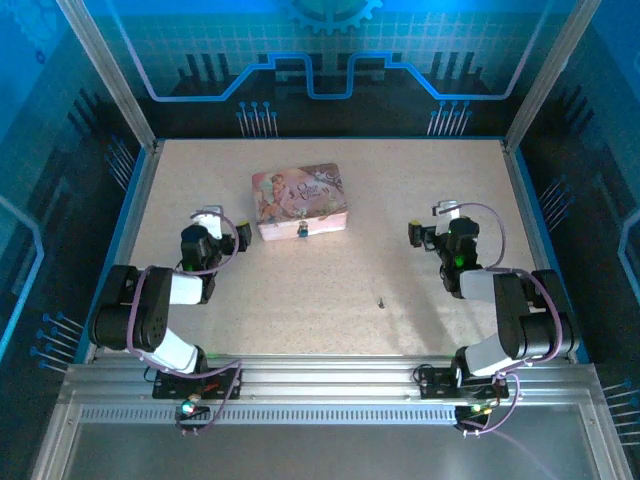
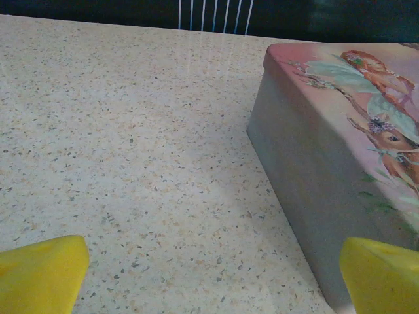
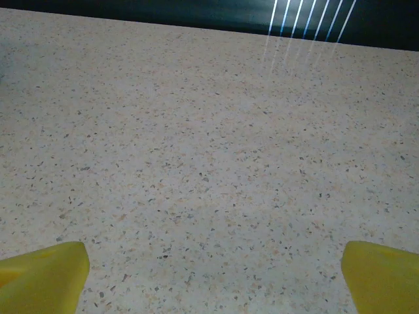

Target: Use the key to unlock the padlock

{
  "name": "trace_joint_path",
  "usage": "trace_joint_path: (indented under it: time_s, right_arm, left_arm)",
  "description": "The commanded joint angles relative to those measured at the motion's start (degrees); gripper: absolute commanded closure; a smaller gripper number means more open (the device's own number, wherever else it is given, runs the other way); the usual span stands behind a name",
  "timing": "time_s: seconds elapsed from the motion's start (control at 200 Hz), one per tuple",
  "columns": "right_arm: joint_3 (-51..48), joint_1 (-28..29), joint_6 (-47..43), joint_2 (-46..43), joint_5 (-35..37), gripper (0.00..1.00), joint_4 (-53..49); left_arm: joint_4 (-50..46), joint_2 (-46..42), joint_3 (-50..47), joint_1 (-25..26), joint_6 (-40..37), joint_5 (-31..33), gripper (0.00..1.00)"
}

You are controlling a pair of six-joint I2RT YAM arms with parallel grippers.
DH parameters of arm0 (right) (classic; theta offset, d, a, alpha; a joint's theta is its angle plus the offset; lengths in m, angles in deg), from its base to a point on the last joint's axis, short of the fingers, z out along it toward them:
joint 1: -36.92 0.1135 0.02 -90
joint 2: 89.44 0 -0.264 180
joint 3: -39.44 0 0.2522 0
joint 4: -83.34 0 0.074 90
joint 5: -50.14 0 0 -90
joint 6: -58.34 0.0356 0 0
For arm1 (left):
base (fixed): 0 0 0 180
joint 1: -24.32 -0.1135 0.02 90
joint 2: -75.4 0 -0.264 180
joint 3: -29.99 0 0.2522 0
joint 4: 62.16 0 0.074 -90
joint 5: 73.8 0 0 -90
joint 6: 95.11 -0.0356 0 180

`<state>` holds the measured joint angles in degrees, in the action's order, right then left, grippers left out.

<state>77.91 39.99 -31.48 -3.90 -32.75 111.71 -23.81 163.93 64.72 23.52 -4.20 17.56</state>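
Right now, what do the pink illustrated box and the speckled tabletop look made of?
Pink illustrated rectangular box: likely thin sheet metal, satin printed finish; smooth wall, rounded lid edge, though card is possible. Beige speckled tabletop: stone-look laminate or composite, semi-gloss; faint reflections of the white stripes behind.

The tabletop point(image 1: 330, 290) is pale beige, flecked with dark and tan specks. The box point(image 1: 299, 198) is pink, its lid painted with a red-haired figure in pale green and a brown fawn; its side is a dull pinkish grey. The padlock point(image 1: 302, 230) is blue-teal, the key point(image 1: 381, 300) dark. The left pincer point(image 2: 213, 288) and right pincer point(image 3: 213, 288) have yellow fingertips point(image 2: 40, 275). The arms point(image 1: 165, 300) are black and white. The back wall point(image 1: 330, 60) is blue with lighter line patterns.
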Motion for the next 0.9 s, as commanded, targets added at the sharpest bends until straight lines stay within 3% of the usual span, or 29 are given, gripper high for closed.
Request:
trace_joint_path:
  time_s: [0.0,0.725,0.895]
  right_arm:
    - [-0.56,0.72,0.61,0.42,0.80,0.00,2.08]
    - [-0.54,0.67,0.69,0.37,0.72,0.00,1.91]
    - [-0.60,0.62,0.74,0.33,0.72,0.00,2.21]
  left_arm:
    - [-0.08,0.15,1.18,0.26,-1.28,-1.37,0.01]
    - [-0.06,0.16,1.17,0.19,-1.13,-1.43,0.01]
    - [1.56,-0.48,-0.01,0.18,0.20,2.30,0.01]
